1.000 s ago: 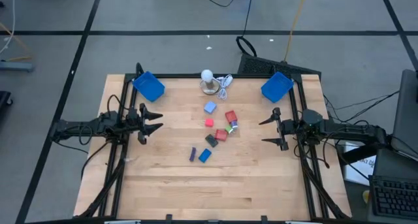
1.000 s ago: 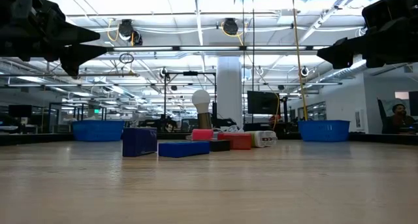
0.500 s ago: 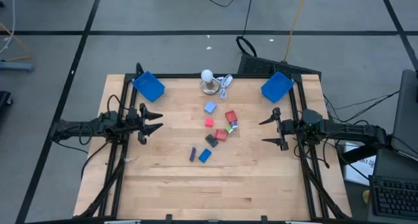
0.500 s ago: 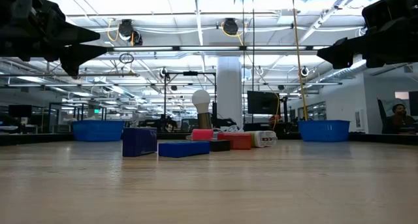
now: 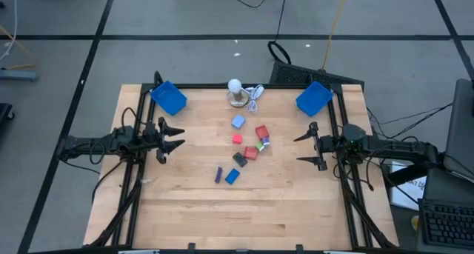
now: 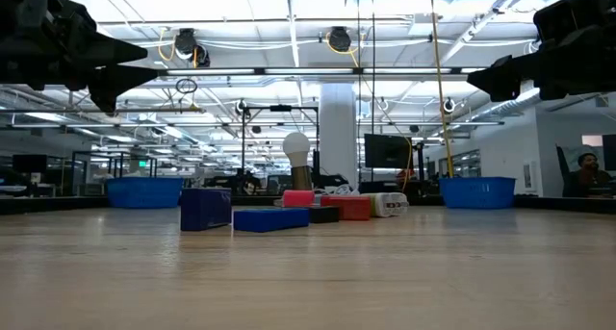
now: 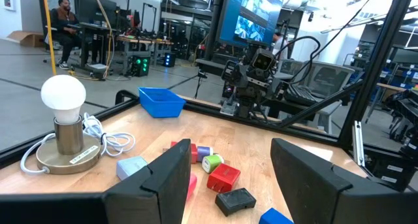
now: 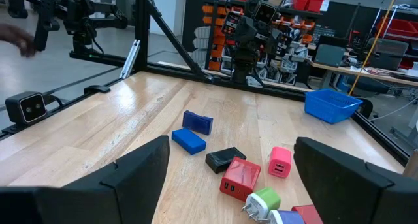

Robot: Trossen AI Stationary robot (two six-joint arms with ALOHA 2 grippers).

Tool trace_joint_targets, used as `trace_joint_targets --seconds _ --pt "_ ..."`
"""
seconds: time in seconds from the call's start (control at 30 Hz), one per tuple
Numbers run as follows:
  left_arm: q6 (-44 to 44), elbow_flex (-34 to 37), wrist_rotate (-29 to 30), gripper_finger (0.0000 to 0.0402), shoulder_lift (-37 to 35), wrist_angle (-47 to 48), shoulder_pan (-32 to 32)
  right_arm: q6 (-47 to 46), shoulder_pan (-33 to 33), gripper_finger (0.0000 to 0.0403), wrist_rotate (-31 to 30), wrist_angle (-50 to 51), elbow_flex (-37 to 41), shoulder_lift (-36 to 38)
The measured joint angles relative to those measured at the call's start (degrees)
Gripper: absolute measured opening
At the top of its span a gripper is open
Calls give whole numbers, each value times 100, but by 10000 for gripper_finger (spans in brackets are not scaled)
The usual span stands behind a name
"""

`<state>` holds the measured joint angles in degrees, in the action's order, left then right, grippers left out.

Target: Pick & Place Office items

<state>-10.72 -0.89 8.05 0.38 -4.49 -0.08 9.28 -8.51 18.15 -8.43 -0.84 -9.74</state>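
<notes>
Both arms parked at table edges, high view. Left gripper (image 5: 172,138) at frame left, fingers spread, grasping nothing. Right gripper (image 5: 307,146) at frame right, likewise spread and empty. Neither near the items.

Items clustered at table centre, between the two grippers: light blue block (image 5: 238,121) uppermost, then red block (image 5: 261,131), pink block (image 5: 236,138), green plug (image 5: 261,145) just beside a second red piece (image 5: 251,152), dark grey block (image 5: 239,159), blue block (image 5: 232,176) and purple block (image 5: 218,175) lowest in frame. Trays (image 5: 169,98) at upper left and upper right table corners, well apart from the cluster. Lamp (image 5: 235,88) at top centre, not part of the job.

Handling, judged: small rigid plastic pieces, light, not fragile, probably smooth and a bit slippery. Best taken across two flat parallel sides, from above. Outliers (light blue, blue, purple) easiest; packed middle ones likely to nudge neighbours. Plug rounded, may roll or twist in the grip.
</notes>
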Motion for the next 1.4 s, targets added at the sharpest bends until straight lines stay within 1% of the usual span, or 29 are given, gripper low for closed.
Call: trace_joint_targets --seconds 0.77,0.93,1.0,1.1,1.17,1.4 --pt "0 -2 1 214 -2 0 -1 0 -2 313 0 0 0 0" --pt "0 0 2 214 0 0 -2 41 -4 313 -6 -398 2 -4" --pt "0 -2 2 214 -2 0 0 -205 2 313 14 -605 2 -9" --pt "0 -2 2 214 -1 0 -1 -1331 2 313 37 -954 2 -9" --pt "0 -1 0 214 0 0 -1 -1795 0 313 -22 -1396 2 -16" --pt "0 -2 0 214 -1 0 -1 -2429 50 313 23 -2798 4 -28"
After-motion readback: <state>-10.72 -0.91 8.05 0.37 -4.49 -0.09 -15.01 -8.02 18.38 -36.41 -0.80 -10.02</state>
